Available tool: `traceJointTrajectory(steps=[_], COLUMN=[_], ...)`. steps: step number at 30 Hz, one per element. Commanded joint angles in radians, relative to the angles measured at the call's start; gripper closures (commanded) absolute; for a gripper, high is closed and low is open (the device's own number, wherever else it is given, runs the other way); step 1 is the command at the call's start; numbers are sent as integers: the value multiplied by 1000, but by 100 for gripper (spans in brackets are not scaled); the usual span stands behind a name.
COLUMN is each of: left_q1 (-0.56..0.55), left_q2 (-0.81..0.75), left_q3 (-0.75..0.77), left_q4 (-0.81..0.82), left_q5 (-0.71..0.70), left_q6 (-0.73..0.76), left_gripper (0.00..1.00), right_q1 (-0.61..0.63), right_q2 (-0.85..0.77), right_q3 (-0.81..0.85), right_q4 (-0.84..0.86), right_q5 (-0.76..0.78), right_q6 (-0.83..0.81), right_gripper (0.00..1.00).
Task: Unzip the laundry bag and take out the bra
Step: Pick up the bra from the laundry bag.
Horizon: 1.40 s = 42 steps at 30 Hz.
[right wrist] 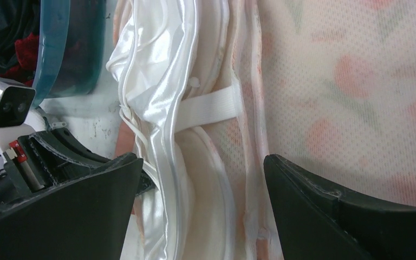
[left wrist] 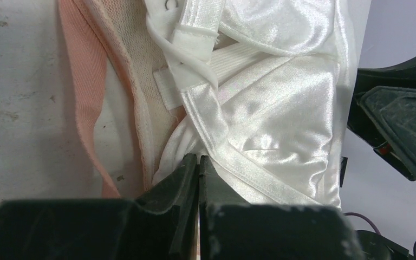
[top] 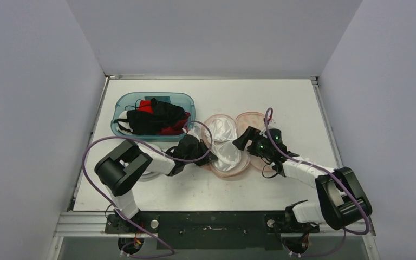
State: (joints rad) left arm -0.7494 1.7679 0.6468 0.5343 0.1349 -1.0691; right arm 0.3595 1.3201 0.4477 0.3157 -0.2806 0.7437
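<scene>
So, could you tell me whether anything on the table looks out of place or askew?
Nothing looks damaged or spilled. The white bra lies crumpled in the opened pink laundry bag with its straps twisted over each other, and dark and red garments are piled untidily in the teal bin.

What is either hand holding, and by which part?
The right hand is open, holding nothing. The left hand is shut at the edge of the bra; whether it pinches fabric cannot be told.

The left gripper (left wrist: 199,162) has its jaws pressed together, tips against the crumpled white satin bra (left wrist: 271,108). The laundry bag (left wrist: 86,81) shows a pink rim beside it, lying on the scuffed table (left wrist: 16,81).
</scene>
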Motion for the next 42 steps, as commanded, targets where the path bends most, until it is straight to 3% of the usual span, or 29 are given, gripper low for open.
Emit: traceJointTrajectory(steps=[1, 5, 10, 16, 24, 37, 42], left_q1=[3, 2, 0, -5, -22, -37, -37], left_q2=[-18, -61, -122, -189, -319, -515, -551], left_q3=[-6, -8, -4, 6, -7, -105, -116], left_q4=[13, -14, -47, -84, -145, -237, -270], left_q5=[-21, -29, -36, -49, -64, -127, -161], left_q6=[18, 31, 41, 46, 44, 46, 63], left_gripper=[100, 100, 100, 100, 100, 100, 100], right_q1=[-5, 11, 59, 75, 89, 102, 105], right_q2=[33, -45, -189, -204, -173, -33, -19], right_q3=[74, 92, 157, 202, 126, 114, 108], right_q4=[89, 27, -192, -403, -413, -341, -323], right_q5=[-4, 35, 130, 85, 56, 16, 11], right_q6=[-25, -53, -119, -111, -85, -60, -50], right_gripper=[15, 15, 15, 18, 21, 35, 47])
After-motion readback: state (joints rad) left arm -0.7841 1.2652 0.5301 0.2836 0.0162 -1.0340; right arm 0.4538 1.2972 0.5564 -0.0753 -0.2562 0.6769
